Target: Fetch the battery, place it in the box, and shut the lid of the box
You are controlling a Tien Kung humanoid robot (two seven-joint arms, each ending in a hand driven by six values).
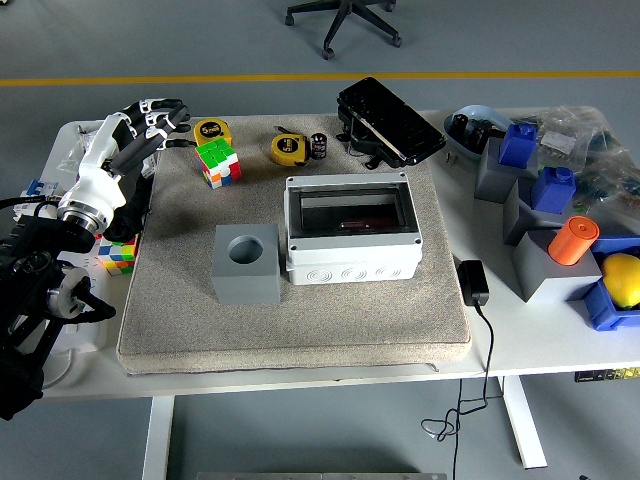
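The battery [318,146] is a small dark cylinder standing at the back of the grey mat, just right of a yellow tape measure [288,149]. The grey box [350,232] sits mid-mat with a dark clear top, and something reddish shows inside. Whether its lid is open or closed I cannot tell. My left hand [163,122] hovers over the mat's back left corner, well left of the battery. Its fingers are spread and hold nothing. The right hand is out of sight.
A grey cube with a round hole [246,263] stands left of the box. A colour cube [218,161] and a second tape measure [212,130] lie near my left hand. A black case [388,122] lies behind the box, a charger [472,282] beside the mat, and blue and grey bins [545,210] at the right.
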